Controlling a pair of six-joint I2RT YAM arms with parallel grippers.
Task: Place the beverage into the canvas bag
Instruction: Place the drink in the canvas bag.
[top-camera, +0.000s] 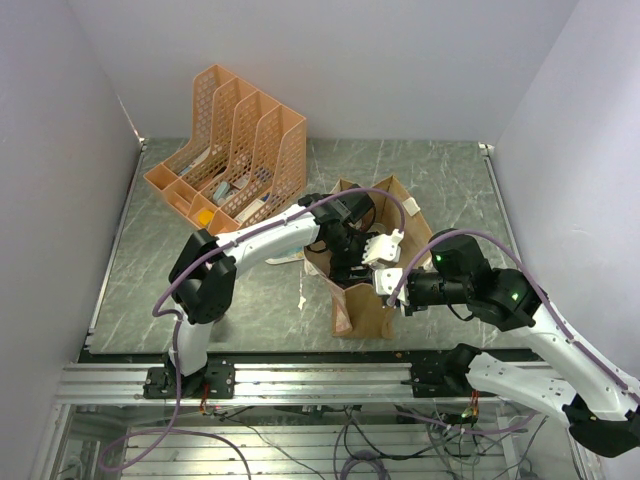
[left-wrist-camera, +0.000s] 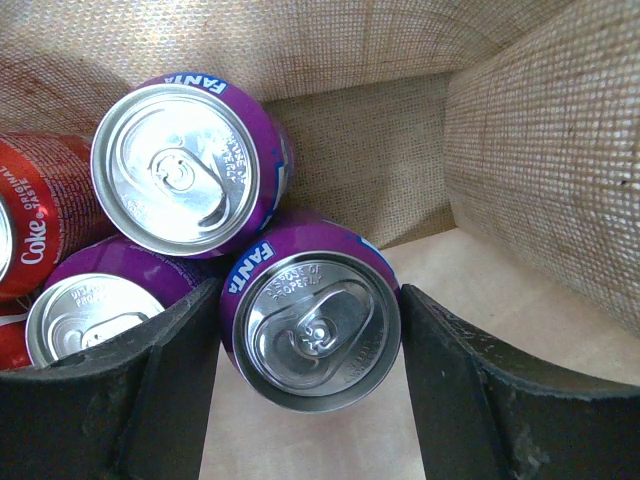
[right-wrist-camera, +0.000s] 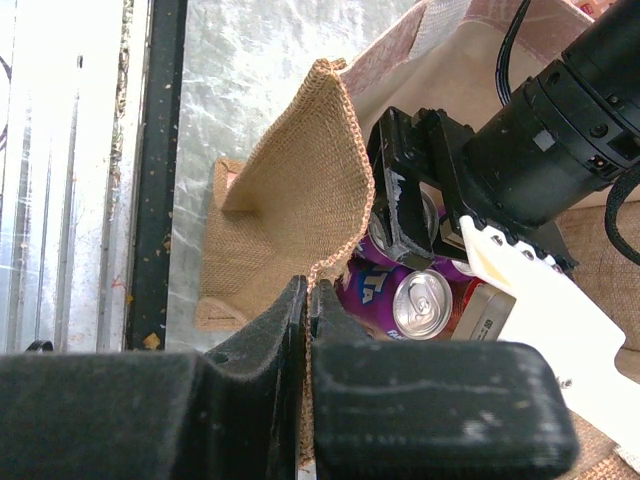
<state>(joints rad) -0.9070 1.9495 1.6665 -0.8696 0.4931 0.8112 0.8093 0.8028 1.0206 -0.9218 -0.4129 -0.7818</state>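
Observation:
The canvas bag stands open mid-table, between both arms. My left gripper is down inside it, its fingers touching both sides of an upright purple Fanta can on the bag's floor. Two more purple Fanta cans and a red Coke can stand beside it. My right gripper is shut on the bag's woven rim and holds that side wall open. In the right wrist view my left gripper shows above a can.
An orange mesh file organiser with papers stands at the back left. The bag's woven walls close in around my left gripper. The table's front rail runs by the arm bases.

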